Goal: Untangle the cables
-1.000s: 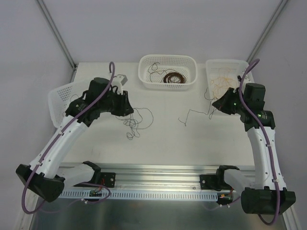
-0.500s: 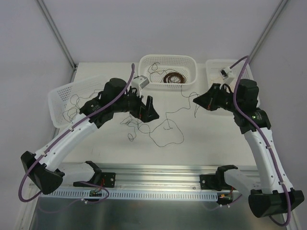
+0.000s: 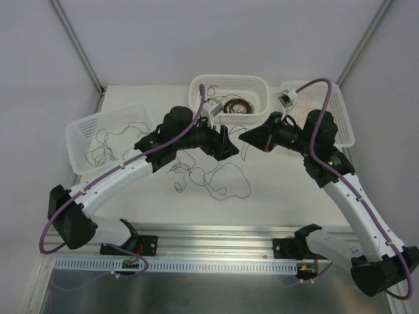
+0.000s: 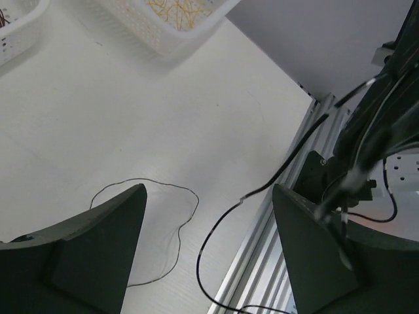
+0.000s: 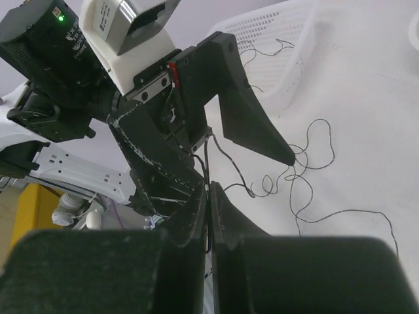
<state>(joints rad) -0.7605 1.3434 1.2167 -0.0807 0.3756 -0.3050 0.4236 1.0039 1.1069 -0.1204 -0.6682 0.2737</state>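
The rail (image 3: 216, 252) runs along the near edge of the bench (image 3: 275, 196). Just past it, the cables (image 3: 213, 178) lie on the bench as a loose heap of thin dark loops. The loops cross each other, so they are not untangled yet.

Above the far side of the heap, the two arms meet nose to nose. The left gripper (image 4: 208, 196) has its jaws wide apart, with nothing held between them. The right gripper (image 5: 208, 193) has its jaws pressed together. They seem to pinch one thin dark strand (image 5: 207, 167) that runs down toward the heap.

The step in hand looks like passing that one strand from the right gripper to the left. Next, the left jaws likely need to close on the strand beside the right jaws. Then the right jaws can let go and the left arm can draw the strand away without dragging the whole heap along.

The two grippers are very near each other, so they could bump. The loops could also snag as the strand comes out.

Farther back are three white baskets. The left basket (image 3: 78, 131) holds dark strands. The middle basket (image 3: 196, 98), just behind the grippers, holds a brown coil. The right basket (image 3: 344, 124) holds yellow strands.
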